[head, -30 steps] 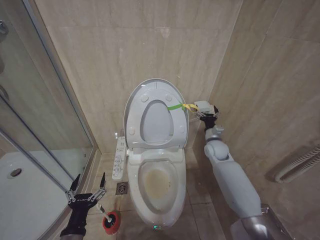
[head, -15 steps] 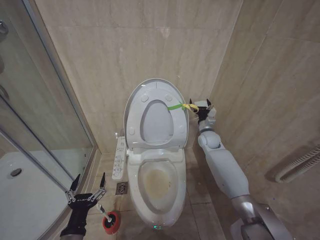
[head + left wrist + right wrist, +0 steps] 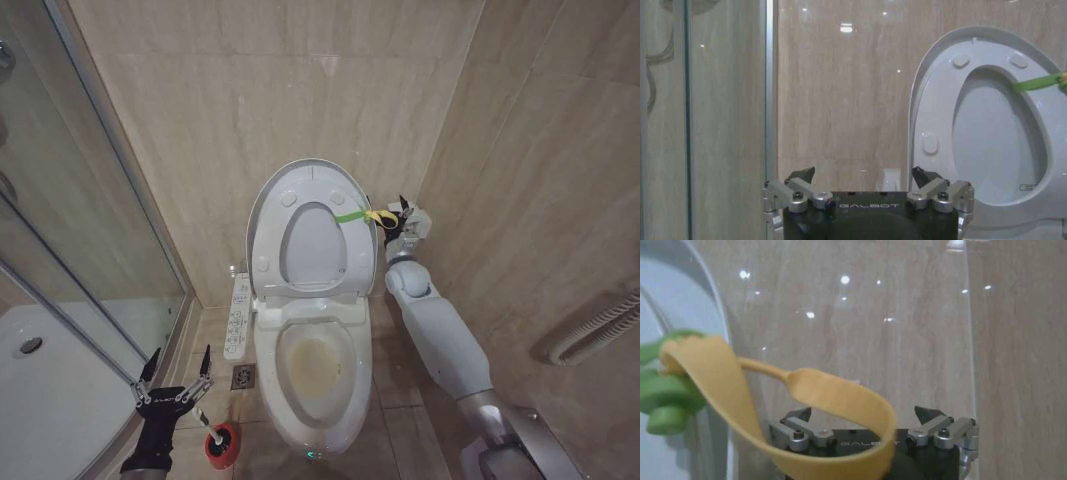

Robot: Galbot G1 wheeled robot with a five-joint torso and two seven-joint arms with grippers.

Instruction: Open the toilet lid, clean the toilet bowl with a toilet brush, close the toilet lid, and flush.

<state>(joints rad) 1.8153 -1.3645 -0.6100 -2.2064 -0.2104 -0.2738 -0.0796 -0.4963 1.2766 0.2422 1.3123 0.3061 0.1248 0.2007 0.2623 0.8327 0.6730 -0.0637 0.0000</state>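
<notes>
Beside the raised toilet lid point(image 3: 310, 228), right hand point(image 3: 404, 217), fingers apart.

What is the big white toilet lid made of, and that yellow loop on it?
The toilet lid looks like glossy white plastic: it is thin, smooth and shiny. The yellow loop looks like a soft, matte rubbery or fabric band, since it bends in a floppy curve; which one is hard to tell.
</notes>
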